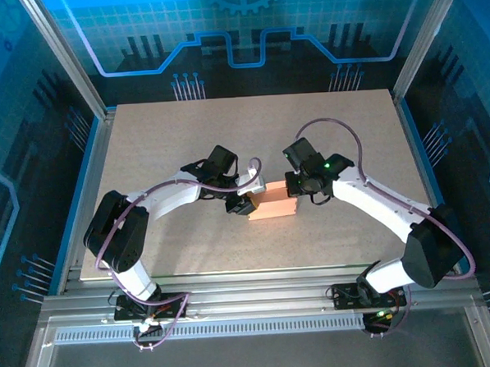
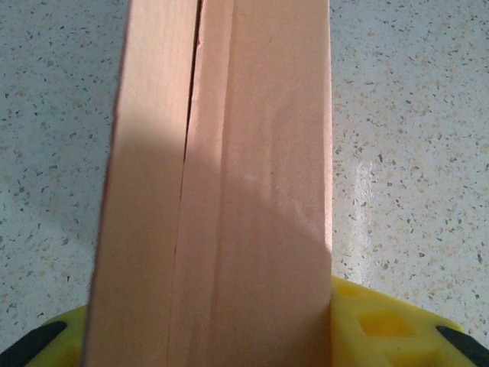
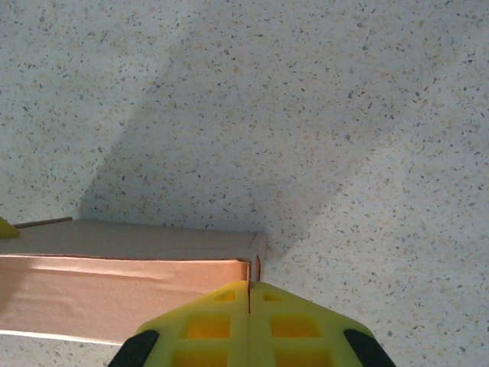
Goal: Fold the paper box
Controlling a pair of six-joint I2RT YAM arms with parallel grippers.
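The salmon-orange paper box [image 1: 272, 203] stands as a folded long box at the table's middle, between both grippers. My left gripper [image 1: 244, 202] is shut on its left end. In the left wrist view the box [image 2: 229, 191] runs up the middle, with a seam along its top, and a yellow finger [image 2: 382, 325] presses against its right side. My right gripper [image 1: 299, 187] is at the box's right end. In the right wrist view its yellow fingers [image 3: 290, 329] are shut on a thin end flap of the box [image 3: 114, 283], with the flap's edge showing in the slit between them.
The speckled beige table [image 1: 226, 135] is bare around the box. Metal frame rails [image 1: 87, 151] and blue panel walls border it on the left, right and back. The arm bases sit at the near edge [image 1: 251, 298].
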